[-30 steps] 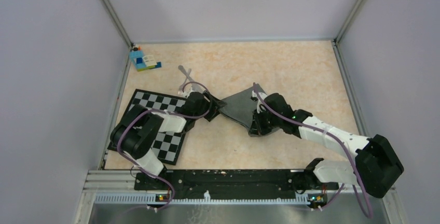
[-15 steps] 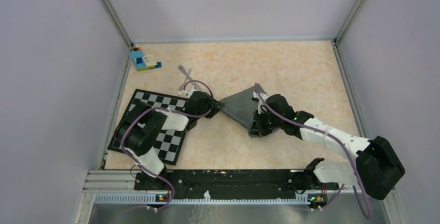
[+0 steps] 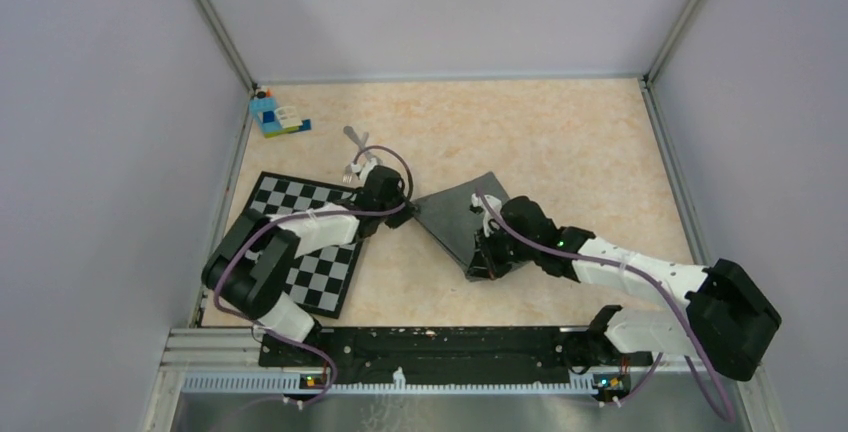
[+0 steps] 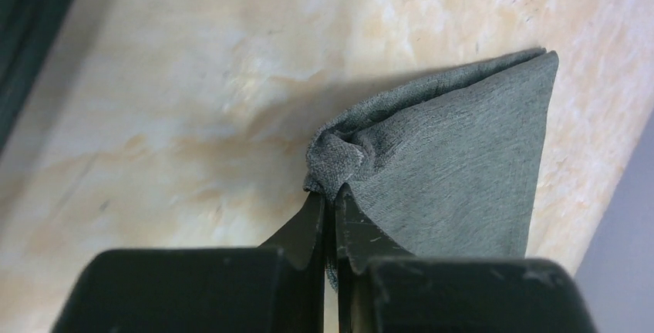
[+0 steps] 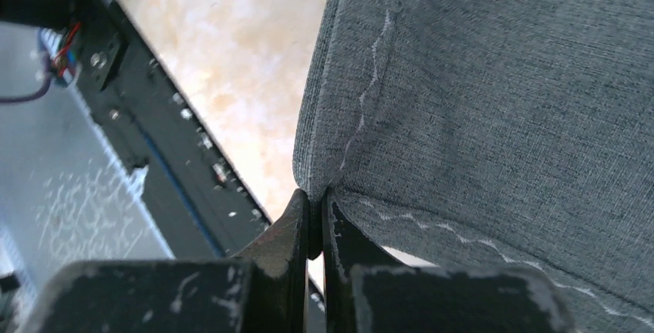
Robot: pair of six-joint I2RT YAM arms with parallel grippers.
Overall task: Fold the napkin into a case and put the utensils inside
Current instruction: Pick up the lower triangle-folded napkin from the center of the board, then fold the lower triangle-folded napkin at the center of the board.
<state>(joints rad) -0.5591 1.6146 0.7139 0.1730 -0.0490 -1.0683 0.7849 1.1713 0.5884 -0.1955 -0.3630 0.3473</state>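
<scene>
The dark grey napkin (image 3: 462, 214) lies at mid-table between the two arms, and it fills much of both wrist views (image 4: 463, 171) (image 5: 501, 102). My left gripper (image 3: 408, 207) is shut on the napkin's left corner, which bunches at the fingertips (image 4: 330, 198). My right gripper (image 3: 478, 270) is shut on the near corner, where the stitched hem (image 5: 370, 79) meets the jaws (image 5: 315, 198). A silver utensil (image 3: 357, 142) lies beyond the left gripper; I cannot tell fork from knife. No folded case shows.
A black-and-white checkered mat (image 3: 310, 272) lies under the left arm at the left. A blue toy-brick block (image 3: 272, 114) sits in the far left corner. Grey walls enclose the table on three sides, and a black rail (image 3: 430, 344) runs along the near edge.
The left gripper has closed onto the napkin's left corner. The right gripper, still shut on its corner, has moved left and nearer, and the napkin has shifted with it.
</scene>
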